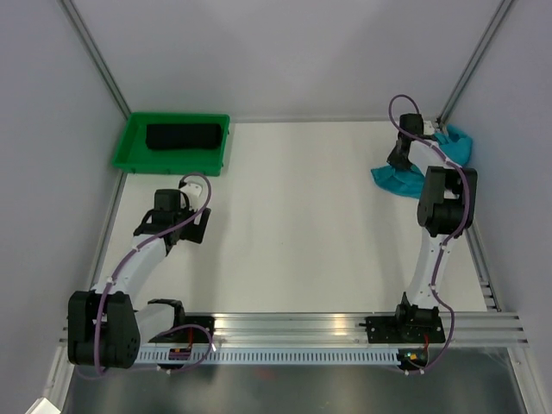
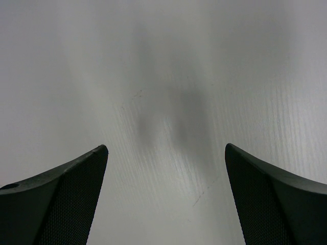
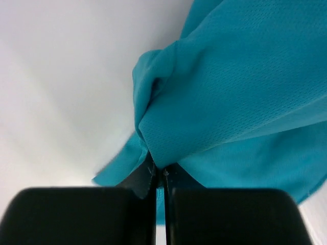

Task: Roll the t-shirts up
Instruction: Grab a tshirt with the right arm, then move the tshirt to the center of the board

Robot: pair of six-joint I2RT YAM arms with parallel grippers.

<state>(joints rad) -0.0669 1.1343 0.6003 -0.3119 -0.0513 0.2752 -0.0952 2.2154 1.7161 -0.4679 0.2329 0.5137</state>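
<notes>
Stretching forward, the right end effector [image 3: 158, 174] pinches the teal t-shirt [image 3: 240, 92].

Table [image 1: 302, 224] ctr open; green tray [image 1: 131, 155] (far-L), teal shirt [image 1: 390, 179] far-R.

A plain teal-turquoise t-shirt [image 3: 235, 87], its cloth showing a fine pinhole mesh, against a matte white table [image 1: 302, 224]. A plain black t-shirt [image 1: 183, 136] in a bright green tray [image 1: 129, 148]. The arms [image 1: 142, 254] are white with black joints and purple cables [image 1: 103, 302]. The fingers [image 2: 61, 204] of the left gripper [image 2: 166, 148] are black with a fine dotted grain. The walls [image 1: 285, 52] are pale grey.
</notes>
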